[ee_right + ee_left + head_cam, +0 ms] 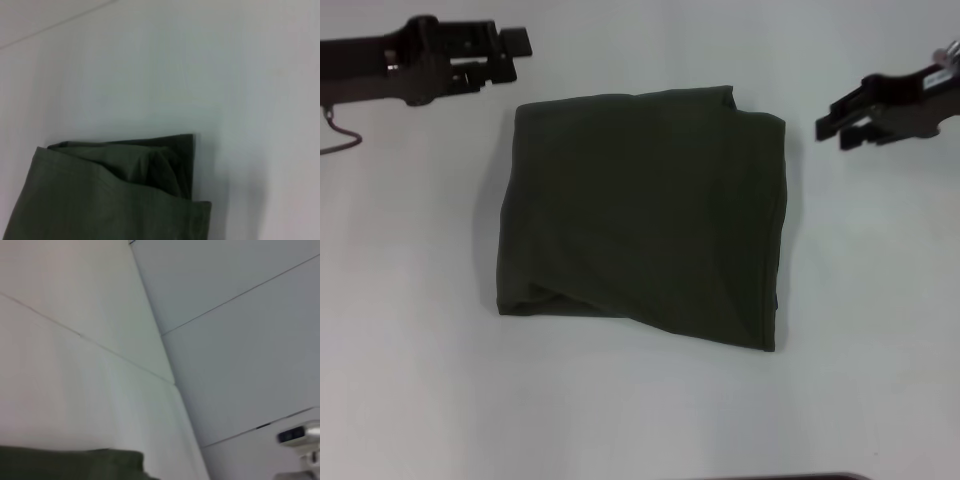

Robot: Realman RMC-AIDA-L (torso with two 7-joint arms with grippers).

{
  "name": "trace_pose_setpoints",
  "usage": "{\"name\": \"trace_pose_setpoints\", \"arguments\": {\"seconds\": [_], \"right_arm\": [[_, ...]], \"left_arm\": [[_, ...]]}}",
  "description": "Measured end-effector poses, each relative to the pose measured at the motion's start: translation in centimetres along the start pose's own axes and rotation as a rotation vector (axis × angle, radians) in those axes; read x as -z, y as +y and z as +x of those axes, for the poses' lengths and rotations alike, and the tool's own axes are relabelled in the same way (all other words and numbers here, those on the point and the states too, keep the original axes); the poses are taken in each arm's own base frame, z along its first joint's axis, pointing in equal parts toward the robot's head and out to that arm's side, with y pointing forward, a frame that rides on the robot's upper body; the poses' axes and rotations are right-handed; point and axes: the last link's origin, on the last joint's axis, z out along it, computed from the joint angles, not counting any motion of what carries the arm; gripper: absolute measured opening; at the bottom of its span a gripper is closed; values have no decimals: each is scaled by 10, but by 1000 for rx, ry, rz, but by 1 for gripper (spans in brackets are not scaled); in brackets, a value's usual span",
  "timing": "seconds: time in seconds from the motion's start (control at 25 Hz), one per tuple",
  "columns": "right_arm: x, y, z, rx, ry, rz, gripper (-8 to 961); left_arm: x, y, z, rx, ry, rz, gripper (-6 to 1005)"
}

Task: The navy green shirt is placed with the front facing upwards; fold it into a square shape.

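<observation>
Head view: shirt [645, 215] lies folded into a rough square mid-table [410, 400], lettering hidden inside. Left gripper [515, 48] and right gripper [832, 125] hover off its far corners, slightly parted, holding nothing; fold is not done yet.
Left wrist view: only a shirt edge.
Right wrist view: stacked corner layers, slightly uneven.

The navy green shirt [645, 215] hides its lettering and label inside folds.
</observation>
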Motion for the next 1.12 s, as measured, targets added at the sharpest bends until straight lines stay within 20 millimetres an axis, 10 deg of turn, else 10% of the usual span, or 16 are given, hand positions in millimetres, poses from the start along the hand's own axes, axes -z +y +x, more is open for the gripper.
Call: {"name": "trace_pose_setpoints", "arguments": {"seconds": [1.12], "right_arm": [[-51,8,-3,-96,-86,-89,403]], "left_arm": [[-5,8,4,-11,4,-37,521]]}}
